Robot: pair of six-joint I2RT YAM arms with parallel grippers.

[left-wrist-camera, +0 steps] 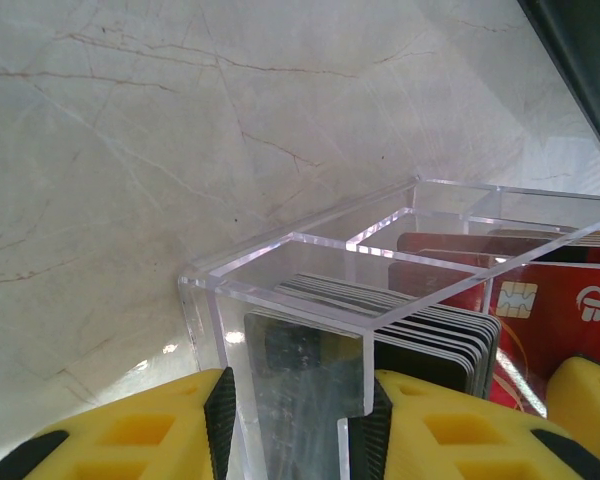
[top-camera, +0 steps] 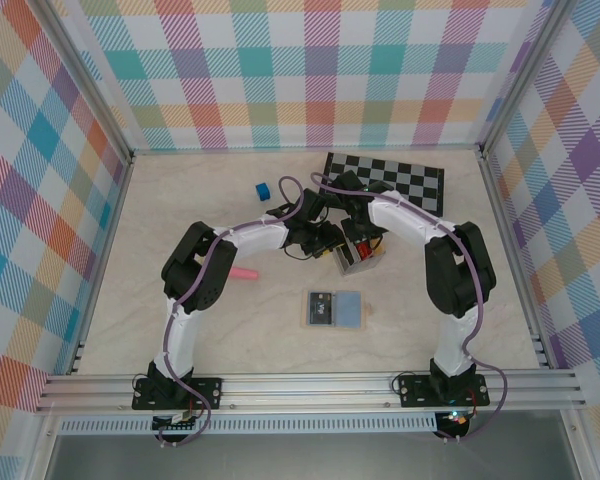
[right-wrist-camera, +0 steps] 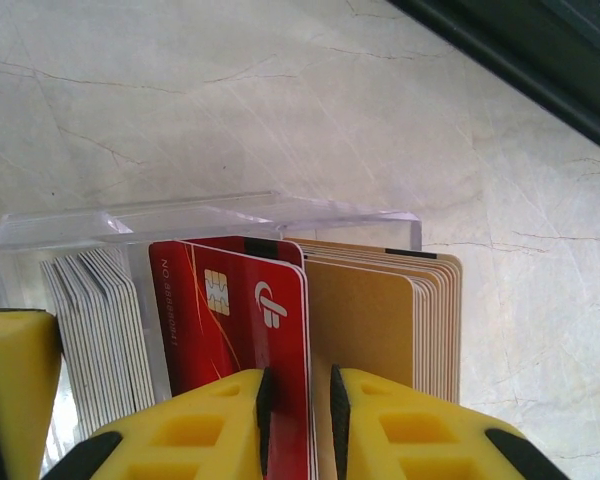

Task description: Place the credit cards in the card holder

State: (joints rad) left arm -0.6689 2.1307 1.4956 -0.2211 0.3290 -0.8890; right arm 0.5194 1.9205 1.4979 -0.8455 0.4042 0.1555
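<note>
A clear plastic case [top-camera: 360, 258] stands mid-table with stacks of credit cards upright in its compartments: pale grey-white cards [right-wrist-camera: 90, 330], red cards [right-wrist-camera: 230, 310], tan-gold cards [right-wrist-camera: 380, 320] and black cards [left-wrist-camera: 430, 340]. My left gripper [left-wrist-camera: 298, 400] is shut on the case's end compartment, a pad pressed to each clear wall. My right gripper [right-wrist-camera: 298, 385] straddles the front red cards from above. Its left pad touches them and a thin gap shows at the right pad. The card holder [top-camera: 335, 308] lies open and flat nearer the arm bases, apart from both grippers.
A black-and-grey chequered board [top-camera: 385, 180] lies just behind the case at the back right. A small blue cube [top-camera: 263, 190] sits at the back left, and a pink object [top-camera: 243, 272] lies beside the left arm. Chequered walls enclose the table.
</note>
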